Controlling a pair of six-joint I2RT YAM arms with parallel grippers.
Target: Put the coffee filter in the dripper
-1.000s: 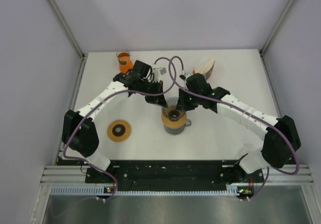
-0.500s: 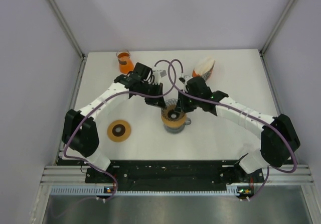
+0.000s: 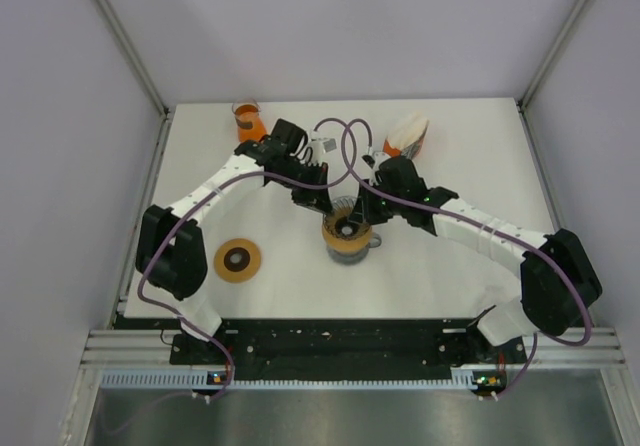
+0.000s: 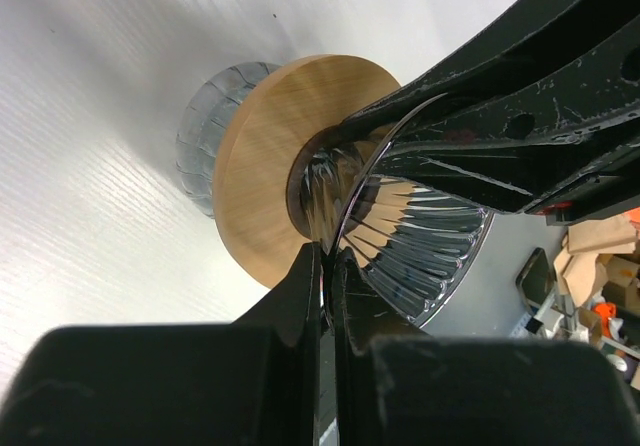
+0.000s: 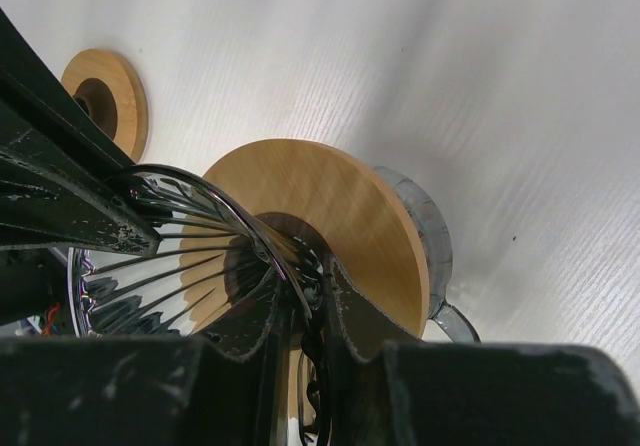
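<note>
Left claw [image 4: 325, 266] and right claw [image 5: 305, 301] each pinch the glass dripper [image 4: 430, 236] rim: slippery, fragile. Filter [image 3: 410, 131] likely light, limp; take its edge.

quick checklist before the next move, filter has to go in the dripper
1. left gripper pinching the dripper rim: ok
2. right gripper pinching the rim: ok
3. dripper seated in the collar on the cup: ok
4. filter inside the dripper: not ok, none visible
5. a gripper free to fetch the filters at back right: not ok, both are on the dripper
</note>
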